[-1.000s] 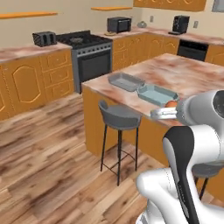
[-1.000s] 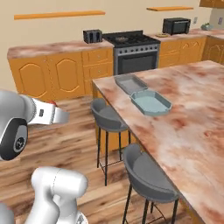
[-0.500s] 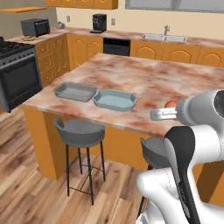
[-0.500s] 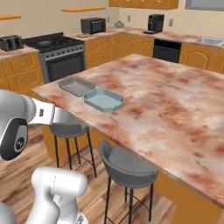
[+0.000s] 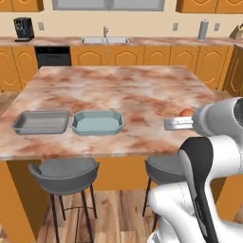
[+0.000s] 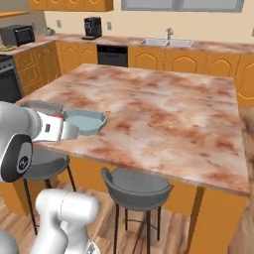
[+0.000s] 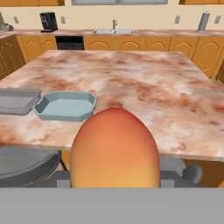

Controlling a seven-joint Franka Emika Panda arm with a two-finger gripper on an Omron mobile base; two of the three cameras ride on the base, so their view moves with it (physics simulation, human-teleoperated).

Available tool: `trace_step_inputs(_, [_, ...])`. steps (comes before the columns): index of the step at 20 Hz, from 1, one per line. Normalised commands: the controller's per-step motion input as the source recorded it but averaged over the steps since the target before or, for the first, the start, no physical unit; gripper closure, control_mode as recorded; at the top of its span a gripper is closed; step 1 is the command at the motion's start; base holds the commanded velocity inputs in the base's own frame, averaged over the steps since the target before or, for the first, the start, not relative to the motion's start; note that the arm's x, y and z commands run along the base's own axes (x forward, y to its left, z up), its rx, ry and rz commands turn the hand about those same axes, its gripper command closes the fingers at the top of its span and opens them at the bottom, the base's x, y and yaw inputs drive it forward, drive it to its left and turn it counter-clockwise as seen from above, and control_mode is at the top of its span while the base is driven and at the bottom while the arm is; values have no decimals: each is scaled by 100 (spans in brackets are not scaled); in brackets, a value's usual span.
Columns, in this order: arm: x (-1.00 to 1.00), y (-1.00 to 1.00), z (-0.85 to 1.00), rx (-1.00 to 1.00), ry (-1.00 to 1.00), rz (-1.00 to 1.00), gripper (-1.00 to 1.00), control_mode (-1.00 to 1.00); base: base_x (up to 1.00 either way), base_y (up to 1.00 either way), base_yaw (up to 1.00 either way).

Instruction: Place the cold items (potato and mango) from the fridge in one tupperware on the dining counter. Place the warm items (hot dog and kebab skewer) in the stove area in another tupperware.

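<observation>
The pincer (image 5: 182, 124) is closed on the mango (image 7: 114, 148), a smooth egg-shaped fruit, orange-yellow low down and blushing red toward its top, which bulks large in the hand view and hides the finger tips. From the left base view only a small orange-red bit of it (image 5: 187, 113) peeks out above the white wrist, held out in front of the counter's near edge, above the stools.

Ahead lies the counter (image 5: 142, 95), a broad slab of glossy pink-and-cream marble pattern on orange wood sides. On its near left part sit two shallow tubs, side by side and nearly touching. The blue tub (image 5: 98, 122) is pale blue-grey, eight-sided with cut corners and a flared rim; the grey tub (image 5: 41, 122) is darker, rectangular with rounded corners. Nothing lies in either one.

Two stools (image 5: 64, 176) with dished grey seats and thin black legs stand tucked under the near edge. Along the far wall run orange cabinets (image 5: 142, 57), a sink (image 5: 105, 40) and a black coffee machine (image 5: 23, 29).
</observation>
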Motion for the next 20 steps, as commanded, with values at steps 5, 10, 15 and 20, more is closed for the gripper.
trace_step_inputs(5, [0,0,0,0,0,0,100,100,39,99,-25])
trace_step_inputs(10, [0,0,0,0,0,0,100,100,52,62,-3])
trace_step_inputs(15, [0,0,0,0,0,0,100,100,81,11,0])
trace_step_inputs(20, [39,0,-9,3,11,0,100,-100,53,0,1])
